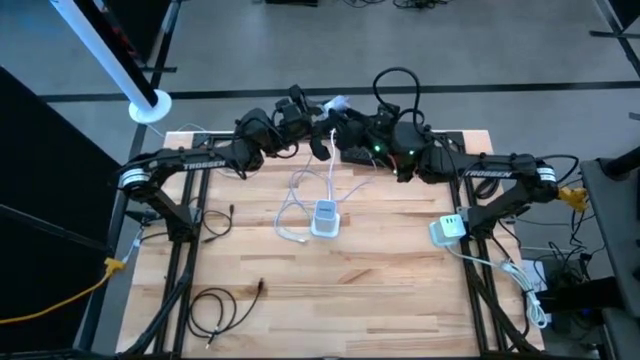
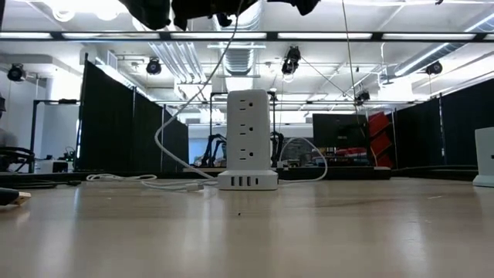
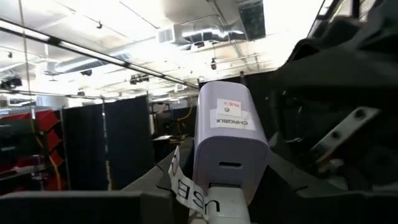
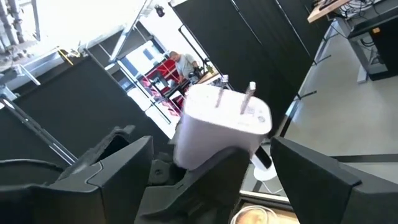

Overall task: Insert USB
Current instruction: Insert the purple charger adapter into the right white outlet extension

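**High view.** Left gripper and right gripper meet nose to nose at the far middle of the table. A white cable hangs from between them. It loops on the wood beside a white power tower, which stands on the near side of both grippers.

**Low view.** Only dark undersides of the arms show, along the upper edge. The cable falls from them to the tabletop beside the tower, which stands below them.

**Left wrist view.** White charger block, port facing this gripper, just ahead of its fingertips. USB plug, tagged, rises from between the left fingers to the port. Whether it is seated cannot be told. Left jaws part open.

**Right wrist view.** The same block, prongs toward the top of the view, sits between its two fingers. Right jaws stand wide apart. There is clear space on one side of the block. On the other side, contact cannot be told.
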Robot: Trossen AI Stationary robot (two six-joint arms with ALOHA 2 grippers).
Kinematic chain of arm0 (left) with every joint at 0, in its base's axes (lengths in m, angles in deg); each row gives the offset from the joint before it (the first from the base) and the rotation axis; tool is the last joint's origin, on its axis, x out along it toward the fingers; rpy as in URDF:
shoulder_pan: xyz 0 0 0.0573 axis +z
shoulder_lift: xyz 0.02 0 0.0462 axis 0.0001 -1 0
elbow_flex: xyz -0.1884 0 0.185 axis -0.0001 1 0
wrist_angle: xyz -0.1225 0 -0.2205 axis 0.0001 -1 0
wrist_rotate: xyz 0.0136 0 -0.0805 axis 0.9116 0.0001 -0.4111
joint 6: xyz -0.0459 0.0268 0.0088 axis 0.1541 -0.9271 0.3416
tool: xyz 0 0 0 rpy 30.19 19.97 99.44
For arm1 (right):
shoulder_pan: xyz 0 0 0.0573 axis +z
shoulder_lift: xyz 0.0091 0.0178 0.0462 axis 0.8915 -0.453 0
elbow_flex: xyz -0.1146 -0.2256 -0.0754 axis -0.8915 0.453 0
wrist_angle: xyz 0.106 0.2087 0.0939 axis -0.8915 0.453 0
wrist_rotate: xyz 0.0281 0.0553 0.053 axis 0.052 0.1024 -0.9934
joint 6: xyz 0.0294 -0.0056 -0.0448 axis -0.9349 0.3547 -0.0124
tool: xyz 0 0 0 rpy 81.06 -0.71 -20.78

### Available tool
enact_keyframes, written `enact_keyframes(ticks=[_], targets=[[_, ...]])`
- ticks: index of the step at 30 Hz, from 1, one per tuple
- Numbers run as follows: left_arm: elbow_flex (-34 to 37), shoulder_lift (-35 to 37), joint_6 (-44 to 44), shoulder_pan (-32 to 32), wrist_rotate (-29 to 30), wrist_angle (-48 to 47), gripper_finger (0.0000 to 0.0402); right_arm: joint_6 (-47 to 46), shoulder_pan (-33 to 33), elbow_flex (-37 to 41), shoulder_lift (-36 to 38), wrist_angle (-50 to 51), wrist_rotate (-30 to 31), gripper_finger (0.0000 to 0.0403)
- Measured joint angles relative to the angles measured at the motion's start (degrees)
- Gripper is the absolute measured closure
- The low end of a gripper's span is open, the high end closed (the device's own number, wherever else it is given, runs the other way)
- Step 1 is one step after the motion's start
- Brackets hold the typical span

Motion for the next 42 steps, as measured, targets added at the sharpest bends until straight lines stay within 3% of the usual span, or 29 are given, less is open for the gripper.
enact_keyframes(ticks=[6, 23, 31, 35, 42], targets=[[0.0, -0.02, -0.06, -0.16, -10.55, 0.06, 0.0283, 0.0, -0.01, 0.0, -0.15, -0.14, -0.65, 0.0092], [0.0, -0.04, -2.18, -0.17, -4.9, 0.65, 0.0283, 0.02, 0.1, 0.0, -0.22, -0.39, -2.2, 0.0147], [0.0, -0.32, -3.13, -0.84, -8.27, 0.85, 0.0283, 0.33, 0.03, 0.0, -0.24, -0.39, -2.43, 0.0171], [0.0, -0.42, -3.65, -0.87, -8.38, 0.56, 0.0283, 0.24, 0.01, 0.0, -0.24, -0.43, -2.32, 0.0211], [0.0, -0.42, -6.38, -0.79, -8.35, 0.38, 0.0284, 3.34, 0.01, 0.0, -0.26, -0.35, -2.5, 0.0213]])
